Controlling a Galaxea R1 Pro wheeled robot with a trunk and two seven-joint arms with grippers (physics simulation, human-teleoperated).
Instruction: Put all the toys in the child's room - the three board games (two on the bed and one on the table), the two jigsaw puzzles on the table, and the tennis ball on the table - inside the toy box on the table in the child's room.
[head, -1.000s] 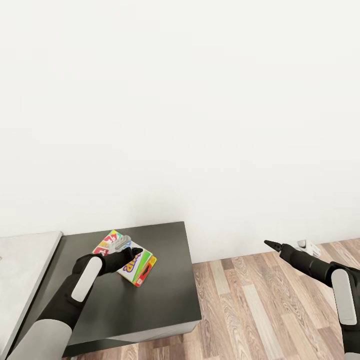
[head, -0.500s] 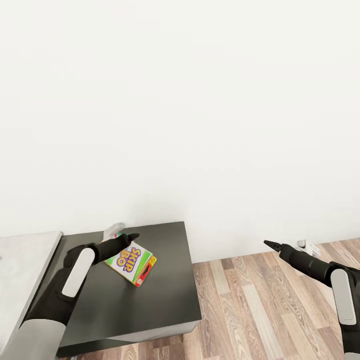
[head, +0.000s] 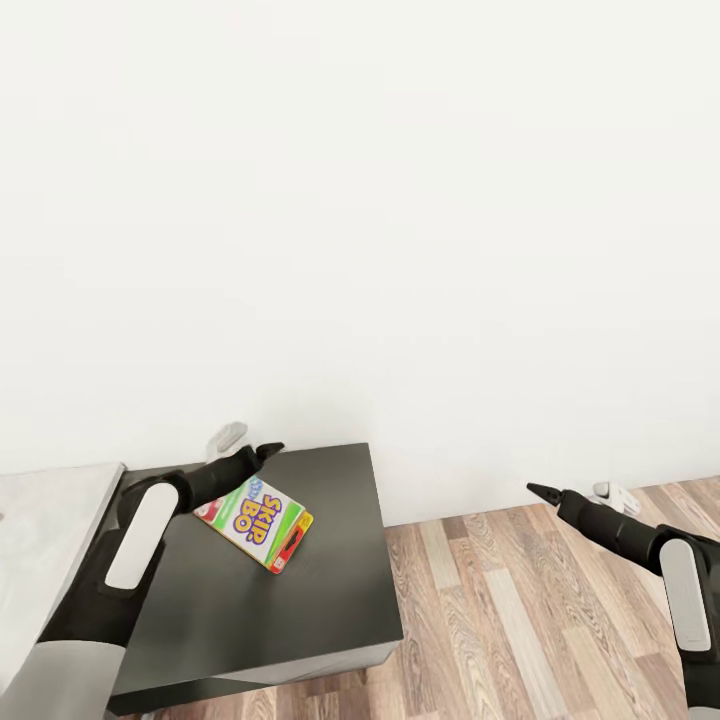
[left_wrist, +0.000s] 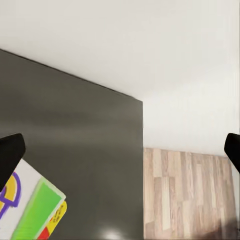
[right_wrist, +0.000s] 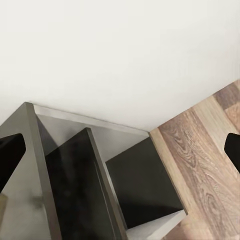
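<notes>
The Skip-Bo box (head: 256, 520) lies flat on the dark counter (head: 330, 590), long side running diagonally, just below and in front of the left hand (head: 268, 452), whose fingers are spread wide and empty, while the right hand (head: 540, 490), also spread, hangs well apart over the floor (head: 520, 620).

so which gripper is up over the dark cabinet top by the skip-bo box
The left gripper: it hangs open above the dark cabinet top, just past the Skip-Bo box. The right gripper is out over the wood floor.
</notes>
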